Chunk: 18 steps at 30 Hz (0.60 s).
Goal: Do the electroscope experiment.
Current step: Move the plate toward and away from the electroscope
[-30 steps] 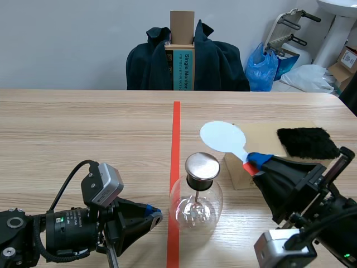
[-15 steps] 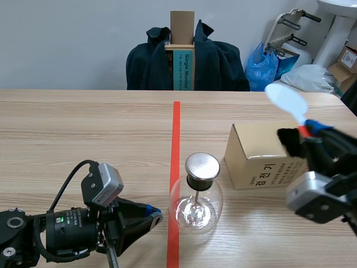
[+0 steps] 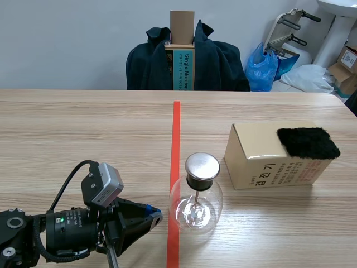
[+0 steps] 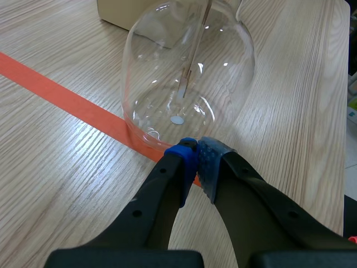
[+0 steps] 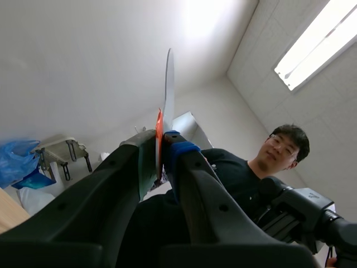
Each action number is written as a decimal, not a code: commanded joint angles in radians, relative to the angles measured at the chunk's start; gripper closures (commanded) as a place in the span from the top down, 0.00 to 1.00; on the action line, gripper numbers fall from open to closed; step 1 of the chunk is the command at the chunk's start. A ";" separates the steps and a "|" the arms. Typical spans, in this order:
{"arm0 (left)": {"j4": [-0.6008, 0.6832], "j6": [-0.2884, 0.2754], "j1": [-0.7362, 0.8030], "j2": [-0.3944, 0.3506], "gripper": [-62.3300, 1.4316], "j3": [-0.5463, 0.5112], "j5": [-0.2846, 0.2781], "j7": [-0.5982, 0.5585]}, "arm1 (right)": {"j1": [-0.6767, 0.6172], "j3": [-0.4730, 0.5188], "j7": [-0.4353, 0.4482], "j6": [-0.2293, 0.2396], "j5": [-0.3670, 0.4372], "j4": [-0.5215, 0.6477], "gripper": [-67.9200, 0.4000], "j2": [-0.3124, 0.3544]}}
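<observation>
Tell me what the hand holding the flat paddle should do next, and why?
Probably bring the right hand down so the paddle can rub the black fur on the box. The hand is shut on the paddle but aims upward and is missing from the scene view, where the fur lies with nothing touching it.

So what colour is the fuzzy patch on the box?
The patch is black; scene view shows it best.
</observation>
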 commanded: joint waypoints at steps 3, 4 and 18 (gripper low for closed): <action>0.058 -0.019 0.027 -0.022 0.07 -0.021 -0.014 -0.018 | 0.002 0.056 -0.008 -0.010 0.013 0.002 0.02 0.008; 0.079 -0.025 0.043 -0.033 0.07 -0.031 -0.016 -0.019 | 0.002 0.072 -0.011 -0.011 0.015 0.002 0.02 0.008; 0.597 -0.027 0.492 -0.217 0.07 -0.390 -0.070 -0.028 | 0.031 0.166 -0.052 0.033 0.041 -0.017 0.02 0.009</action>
